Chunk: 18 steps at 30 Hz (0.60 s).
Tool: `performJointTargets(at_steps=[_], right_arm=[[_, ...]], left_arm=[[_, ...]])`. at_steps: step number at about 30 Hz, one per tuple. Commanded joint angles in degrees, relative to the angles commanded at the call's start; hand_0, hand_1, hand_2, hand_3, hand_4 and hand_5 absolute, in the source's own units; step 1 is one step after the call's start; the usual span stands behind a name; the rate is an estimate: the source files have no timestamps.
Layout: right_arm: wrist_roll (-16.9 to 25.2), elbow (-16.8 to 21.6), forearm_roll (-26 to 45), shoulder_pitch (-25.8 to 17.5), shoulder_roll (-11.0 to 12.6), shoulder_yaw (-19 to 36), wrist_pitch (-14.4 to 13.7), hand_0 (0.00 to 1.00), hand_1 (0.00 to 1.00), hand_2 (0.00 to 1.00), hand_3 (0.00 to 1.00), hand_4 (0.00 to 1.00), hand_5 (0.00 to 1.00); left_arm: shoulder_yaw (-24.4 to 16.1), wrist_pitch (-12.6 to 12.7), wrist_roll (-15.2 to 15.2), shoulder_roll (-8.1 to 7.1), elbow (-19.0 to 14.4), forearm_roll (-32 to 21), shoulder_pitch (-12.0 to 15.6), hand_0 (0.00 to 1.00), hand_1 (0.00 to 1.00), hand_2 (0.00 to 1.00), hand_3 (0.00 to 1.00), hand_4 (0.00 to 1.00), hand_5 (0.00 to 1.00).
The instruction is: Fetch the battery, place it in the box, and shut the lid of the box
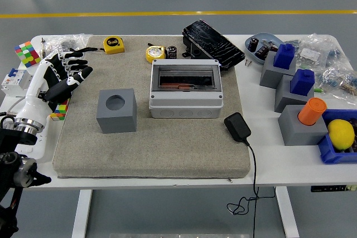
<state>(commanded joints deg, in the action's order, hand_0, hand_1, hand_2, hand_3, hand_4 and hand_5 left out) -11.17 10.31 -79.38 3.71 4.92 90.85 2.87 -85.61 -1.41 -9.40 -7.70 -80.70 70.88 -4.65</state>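
Observation:
The grey box [186, 103] stands at the middle of the felt mat [150, 143]. Its dark lid [212, 43] is closed, and a reddish part shows inside. A small black battery [172, 52] stands upright behind the box's left corner, beside a round yellow tape measure [155, 53]. My left hand [70, 71] hovers at the mat's left edge, well left of the box and battery, fingers spread and holding nothing. My right arm is out of the picture.
A grey cube with a round hole [116, 110] sits left of the box. A black charger [237, 127] lies at its front right. A dish of batteries [262, 43], grey-and-blue blocks [279, 65], an orange cylinder [311, 111] and a lemon [341, 134] fill the right side. Colour cubes [24, 53] lie far left.

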Motion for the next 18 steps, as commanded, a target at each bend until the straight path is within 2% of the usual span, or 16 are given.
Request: performJointTargets(at_steps=[18], right_arm=[[0.0,0.0,-0.2,-0.3,0.1,0.6,-0.1,0.741,0.707,0.709,0.705,0.998,0.554]], left_arm=[[-0.4,0.0,0.0,0.30,-0.4,0.0,0.5,0.499,0.582,0.571,0.605,0.998,0.290]])
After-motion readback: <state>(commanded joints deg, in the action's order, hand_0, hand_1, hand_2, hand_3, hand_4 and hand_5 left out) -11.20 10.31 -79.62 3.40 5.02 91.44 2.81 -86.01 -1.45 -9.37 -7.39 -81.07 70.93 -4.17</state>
